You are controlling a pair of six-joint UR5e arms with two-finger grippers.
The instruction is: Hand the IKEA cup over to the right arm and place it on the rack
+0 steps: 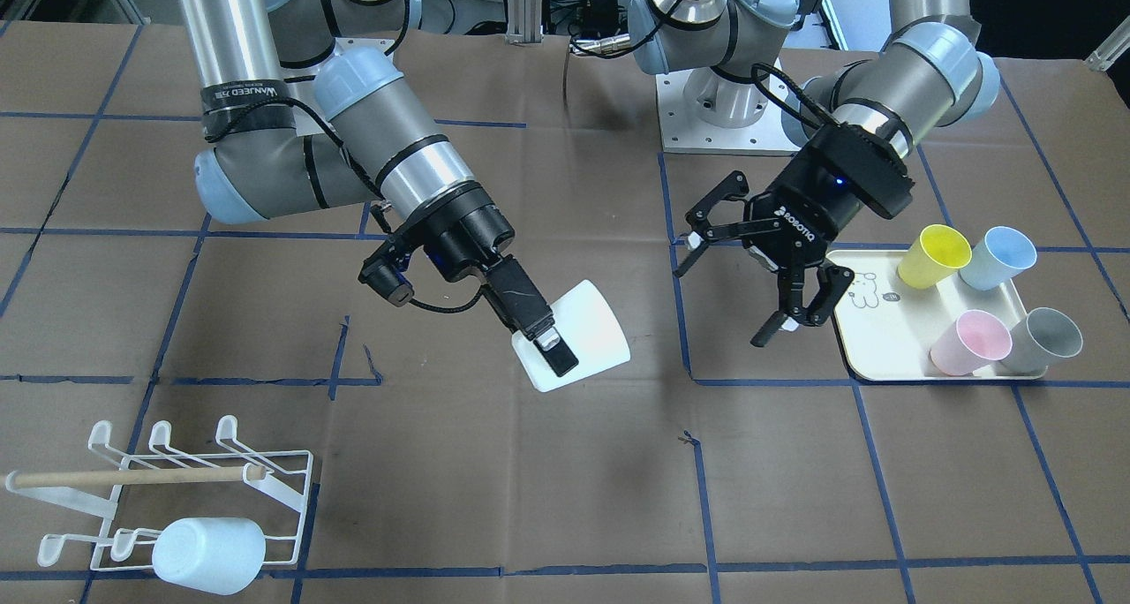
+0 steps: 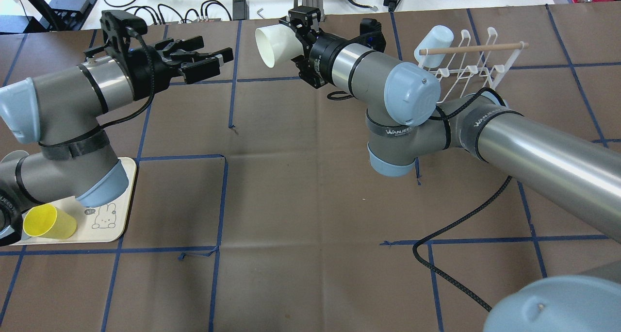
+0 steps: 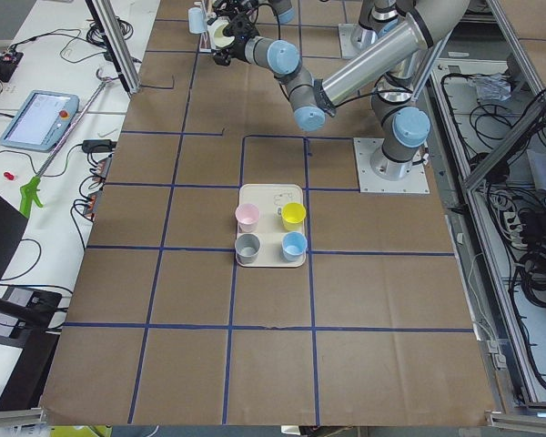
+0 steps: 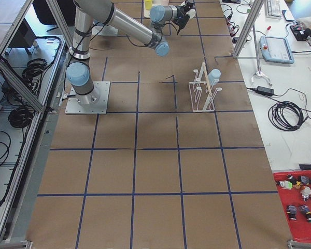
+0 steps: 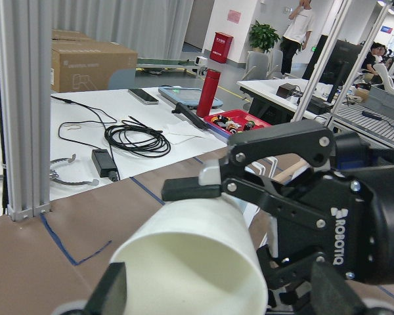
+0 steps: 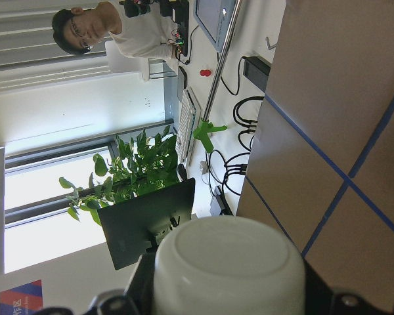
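Cup [image 1: 598, 324] aloft, sideways in clenched right hand [image 1: 554, 348]; left hand [image 1: 731, 288] splayed, just apart.

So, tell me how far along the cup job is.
Done, it seems: the hand-over. The white cup sits clamped in the right arm's jaws, while the left arm's jaws hang open and apart from it. In hand: the cup is held above the table, away from the rack. Left: carry it over and hang it there, beside the pale blue cup already on it.
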